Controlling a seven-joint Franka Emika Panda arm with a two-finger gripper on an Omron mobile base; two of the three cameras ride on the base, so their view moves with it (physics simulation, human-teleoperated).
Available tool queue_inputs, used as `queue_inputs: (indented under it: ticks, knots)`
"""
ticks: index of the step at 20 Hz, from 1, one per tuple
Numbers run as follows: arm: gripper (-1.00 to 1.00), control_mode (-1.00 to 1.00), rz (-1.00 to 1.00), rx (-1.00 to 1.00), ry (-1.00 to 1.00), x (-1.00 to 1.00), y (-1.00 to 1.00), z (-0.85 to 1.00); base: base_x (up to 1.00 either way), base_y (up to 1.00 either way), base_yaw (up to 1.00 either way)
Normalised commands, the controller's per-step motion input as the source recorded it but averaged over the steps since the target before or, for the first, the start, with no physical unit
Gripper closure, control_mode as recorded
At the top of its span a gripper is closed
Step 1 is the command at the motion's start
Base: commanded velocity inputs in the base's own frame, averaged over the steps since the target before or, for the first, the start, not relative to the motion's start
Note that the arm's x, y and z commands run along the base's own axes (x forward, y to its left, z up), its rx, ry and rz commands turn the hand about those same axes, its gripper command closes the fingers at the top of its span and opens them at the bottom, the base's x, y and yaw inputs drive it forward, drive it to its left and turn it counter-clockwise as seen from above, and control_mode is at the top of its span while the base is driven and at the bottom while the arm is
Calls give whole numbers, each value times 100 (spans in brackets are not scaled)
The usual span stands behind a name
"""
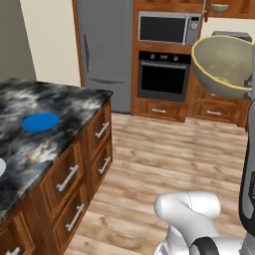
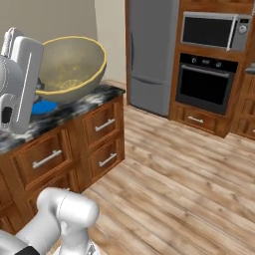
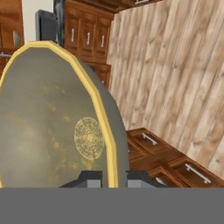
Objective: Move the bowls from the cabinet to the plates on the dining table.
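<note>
Carry step: pincer (image 3: 108,177) clamped on bowl (image 3: 52,122) rim, bowl tilted, aloft right of bench (image 1: 30,144). Next: swing left over blue plate (image 1: 41,121), level, lower, release.

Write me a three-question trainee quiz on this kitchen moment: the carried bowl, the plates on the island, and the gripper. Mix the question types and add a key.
1. True or false: the bowl in the gripper is carried level, its opening facing straight up.
2. Multiple choice: the blue plate on the dining table is A) covered by a bowl, B) bare, C) stacked on the other plate.
3. Fill in: the gripper's fingers pinch the bowl at its ____.

Key:
1. False. It is tipped on its side, the opening turned sideways.
2. B. Nothing sits on it; the pale plate lies apart at the left edge of the left base view.
3. Rim. One finger is inside the yellowish edge, one outside.
</note>
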Motion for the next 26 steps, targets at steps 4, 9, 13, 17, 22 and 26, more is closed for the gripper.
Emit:
queue_inputs:
  ticks: [4,9,13,17,22,26]
  knots:
    - [100,100,0,0,0,0,0,0,0,0,25]
    - [100,100,0,0,0,0,0,0,0,0,25]
    - [100,100,0,0,0,0,0,0,0,0,25]
    - [100,100,0,0,0,0,0,0,0,0,25]
    - [100,100,0,0,0,0,0,0,0,0,25]
    - [100,100,0,0,0,0,0,0,0,0,25]
